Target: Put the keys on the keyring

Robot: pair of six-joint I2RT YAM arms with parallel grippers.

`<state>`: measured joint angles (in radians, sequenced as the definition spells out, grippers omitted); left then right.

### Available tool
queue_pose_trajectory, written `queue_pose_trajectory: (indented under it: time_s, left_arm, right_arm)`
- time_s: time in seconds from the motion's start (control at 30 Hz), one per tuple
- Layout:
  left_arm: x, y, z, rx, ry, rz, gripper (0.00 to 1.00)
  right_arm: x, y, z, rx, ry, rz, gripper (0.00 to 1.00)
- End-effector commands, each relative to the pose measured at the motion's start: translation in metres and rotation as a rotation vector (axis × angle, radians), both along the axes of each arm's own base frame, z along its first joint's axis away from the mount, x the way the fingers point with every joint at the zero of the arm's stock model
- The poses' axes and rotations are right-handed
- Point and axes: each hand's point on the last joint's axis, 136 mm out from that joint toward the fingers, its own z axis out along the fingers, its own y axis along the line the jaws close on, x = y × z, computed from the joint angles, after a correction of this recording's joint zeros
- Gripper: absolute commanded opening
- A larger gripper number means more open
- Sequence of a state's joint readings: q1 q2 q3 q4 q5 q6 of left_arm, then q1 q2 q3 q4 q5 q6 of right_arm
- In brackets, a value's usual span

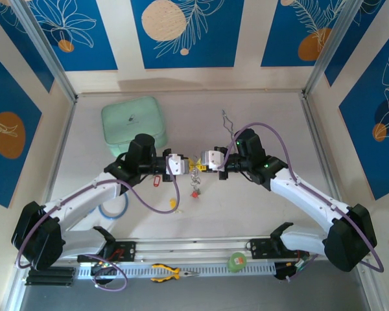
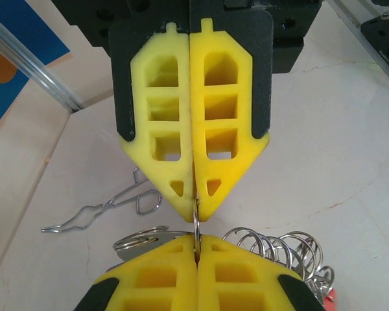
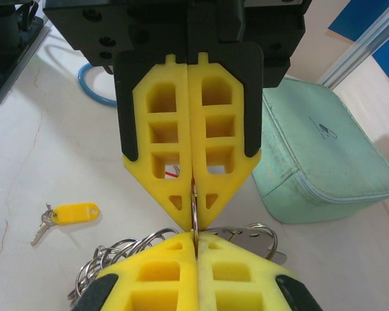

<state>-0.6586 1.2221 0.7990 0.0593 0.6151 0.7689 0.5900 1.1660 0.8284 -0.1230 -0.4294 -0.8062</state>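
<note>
My left gripper (image 1: 189, 165) (image 2: 196, 241) and right gripper (image 1: 200, 164) (image 3: 196, 238) meet tip to tip above the table's middle. Both are shut on one thin metal ring (image 2: 196, 221) (image 3: 194, 206), seen edge-on in the gap between them. Beside it hang several split rings (image 2: 282, 249) (image 3: 110, 259) and a flat grey metal piece (image 2: 139, 245) (image 3: 272, 249) that looks like the keyring. A red tag (image 1: 195, 192) dangles below the bunch. On the table lie a key with a yellow tag (image 3: 71, 212) (image 1: 173, 205) and one with a red tag (image 1: 157, 181).
A pale green case (image 1: 131, 120) (image 3: 318, 155) sits at the back left. Thin silver tongs (image 1: 228, 120) (image 2: 110, 207) lie behind the right arm. A pale blue ring (image 1: 113, 207) lies near the left arm. Yellow-handled pliers (image 1: 172, 273) and a green roll (image 1: 237, 261) rest on the front rail.
</note>
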Motion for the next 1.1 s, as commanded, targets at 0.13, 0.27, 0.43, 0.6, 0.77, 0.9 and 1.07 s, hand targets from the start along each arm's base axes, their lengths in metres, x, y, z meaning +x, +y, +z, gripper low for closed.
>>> queue_pose_trajectory:
  time_s: [0.13, 0.27, 0.43, 0.6, 0.77, 0.9, 1.07]
  left_arm:
    - [-0.007, -0.006, 0.013, -0.035, -0.027, -0.037, 0.02]
    - [-0.006, -0.007, 0.013, -0.041, -0.021, -0.032, 0.13]
    - [-0.005, -0.008, 0.015, -0.051, -0.018, -0.031, 0.15]
    - [-0.007, -0.008, 0.014, -0.048, -0.002, -0.039, 0.05]
    - [-0.007, -0.008, 0.018, -0.063, 0.006, -0.032, 0.0]
    - [0.003, -0.006, 0.02, -0.069, 0.033, 0.043, 0.0]
    - [0.035, 0.001, 0.023, -0.067, 0.111, 0.266, 0.0]
  right_arm:
    - [-0.008, 0.004, -0.001, 0.011, 0.028, 0.028, 0.0]
    - [-0.011, 0.007, 0.002, 0.032, 0.039, 0.044, 0.0]
    - [-0.013, 0.008, 0.001, 0.036, 0.046, 0.05, 0.0]
    - [-0.013, 0.009, 0.003, 0.043, 0.045, 0.05, 0.0]
    - [-0.008, 0.006, -0.002, 0.03, 0.036, 0.018, 0.0]
    - [0.001, -0.004, -0.001, 0.058, 0.043, -0.05, 0.2]
    - [0.031, -0.032, 0.01, 0.157, 0.152, -0.292, 0.29]
